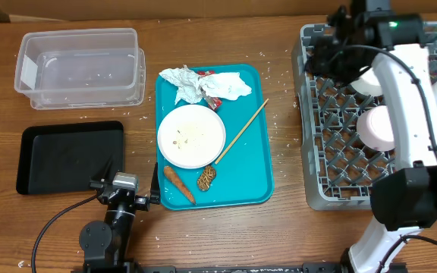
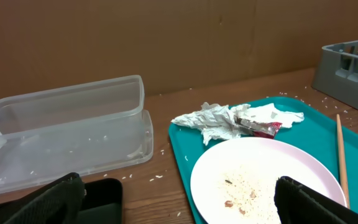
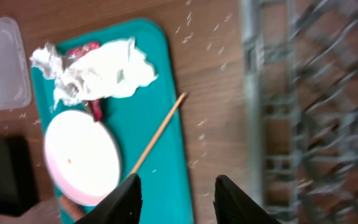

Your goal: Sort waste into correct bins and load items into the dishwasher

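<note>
The white plate point(image 1: 191, 136) lies on a teal tray point(image 1: 253, 163) with crumpled napkins point(image 1: 203, 85), a red wrapper point(image 2: 263, 127), a carrot point(image 1: 179, 184) and a brown lump point(image 1: 206, 177). The clear tub point(image 1: 78, 67) and the black tray point(image 1: 70, 157) sit to the left. The grey rack point(image 1: 340, 152) on the right holds white dishes point(image 1: 375, 127). My left gripper point(image 2: 179, 208) is open and empty, above the teal tray's left edge. My right gripper point(image 3: 176, 196) is open and empty, above the table between the teal tray and the rack.
A wooden chopstick point(image 1: 241, 131) lies slanted on the teal tray right of the plate. Loose rice grains point(image 2: 157, 178) are scattered on the wooden table and in the tub. My right arm point(image 1: 408, 98) reaches over the rack.
</note>
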Available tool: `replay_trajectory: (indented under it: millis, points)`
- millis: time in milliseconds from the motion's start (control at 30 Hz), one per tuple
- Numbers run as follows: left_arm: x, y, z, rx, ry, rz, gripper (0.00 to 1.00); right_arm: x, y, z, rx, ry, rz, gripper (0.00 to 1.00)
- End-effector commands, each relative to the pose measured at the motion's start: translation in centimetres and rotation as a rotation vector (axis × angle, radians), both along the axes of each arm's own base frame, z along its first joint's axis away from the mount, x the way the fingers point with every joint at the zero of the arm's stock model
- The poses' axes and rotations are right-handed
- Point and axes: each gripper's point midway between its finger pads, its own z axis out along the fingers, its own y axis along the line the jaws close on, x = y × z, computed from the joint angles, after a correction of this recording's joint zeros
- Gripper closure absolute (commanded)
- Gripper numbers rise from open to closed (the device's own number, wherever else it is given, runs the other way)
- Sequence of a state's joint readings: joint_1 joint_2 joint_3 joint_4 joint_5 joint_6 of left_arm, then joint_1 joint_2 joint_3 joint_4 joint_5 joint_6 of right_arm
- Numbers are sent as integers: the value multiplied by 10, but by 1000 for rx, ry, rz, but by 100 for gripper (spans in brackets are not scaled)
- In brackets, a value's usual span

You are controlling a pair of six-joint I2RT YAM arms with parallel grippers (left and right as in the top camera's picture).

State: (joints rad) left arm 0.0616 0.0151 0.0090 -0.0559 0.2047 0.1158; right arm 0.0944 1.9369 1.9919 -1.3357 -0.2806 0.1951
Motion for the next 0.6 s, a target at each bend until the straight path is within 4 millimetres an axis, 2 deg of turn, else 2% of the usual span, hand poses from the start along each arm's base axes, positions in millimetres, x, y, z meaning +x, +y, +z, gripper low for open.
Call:
replay_trajectory:
  millis: [0,133,300,567]
  points:
    - [0,3,-1,17,-2,13,0,-16,34,-26,63,139,-107,59]
    - [0,3,-1,17,-2,13,0,-27,52,-68,-5,215,-272,59]
    - [0,3,-1,17,-2,13,0,-48,97,-118,-18,253,-322,56]
    - [0,3,-1,17,-2,13,0,-62,133,-163,-69,270,-377,55]
